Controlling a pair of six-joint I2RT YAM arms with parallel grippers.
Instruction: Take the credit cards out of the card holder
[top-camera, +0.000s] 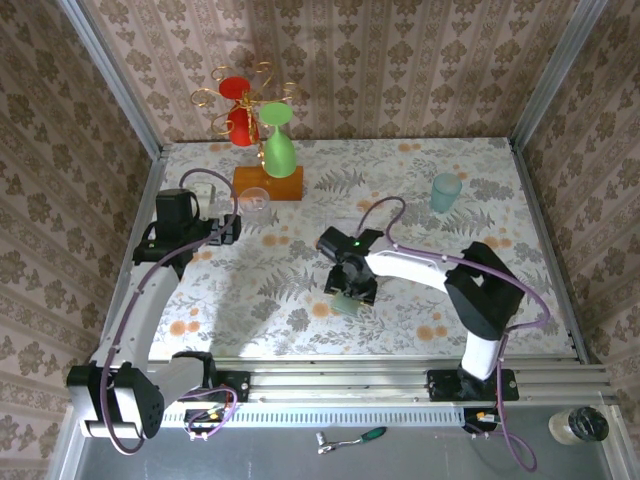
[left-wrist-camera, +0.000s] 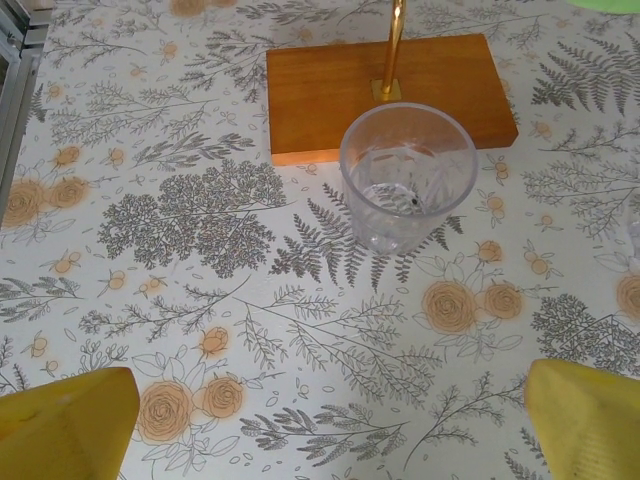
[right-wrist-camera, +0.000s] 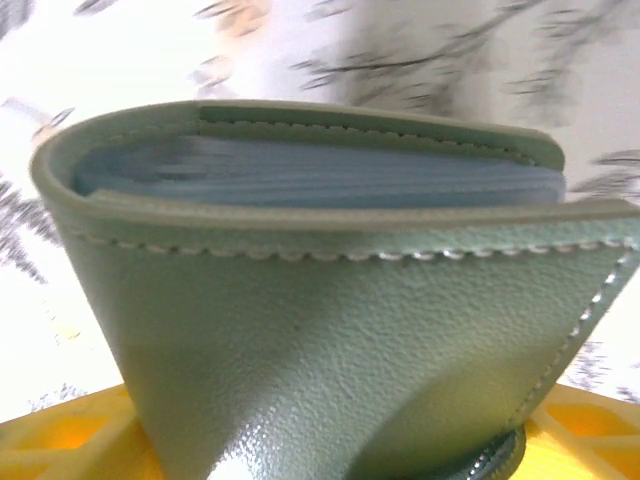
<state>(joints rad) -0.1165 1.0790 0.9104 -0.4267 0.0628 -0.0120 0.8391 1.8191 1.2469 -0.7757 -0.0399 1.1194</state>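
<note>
The card holder (right-wrist-camera: 330, 340), a pale sage-green wallet, is folded into a curve between the yellow fingers (right-wrist-camera: 60, 440) of my right gripper (right-wrist-camera: 325, 445), which is shut on its sides. From above, the card holder (top-camera: 349, 304) pokes out just below the right gripper (top-camera: 350, 288), near the middle of the table. Bluish layered edges (right-wrist-camera: 320, 180) show between its flaps. I cannot tell whether they are credit cards or pockets. My left gripper (left-wrist-camera: 330, 435) stands open over bare tablecloth at the back left, with nothing between its fingers.
A clear plastic cup (left-wrist-camera: 407, 178) stands ahead of the left gripper, in front of a wooden stand base (left-wrist-camera: 390, 95). The stand (top-camera: 268, 183) carries a green glass (top-camera: 279, 150) and a red glass (top-camera: 240, 120). A teal cup (top-camera: 446, 191) sits at the back right.
</note>
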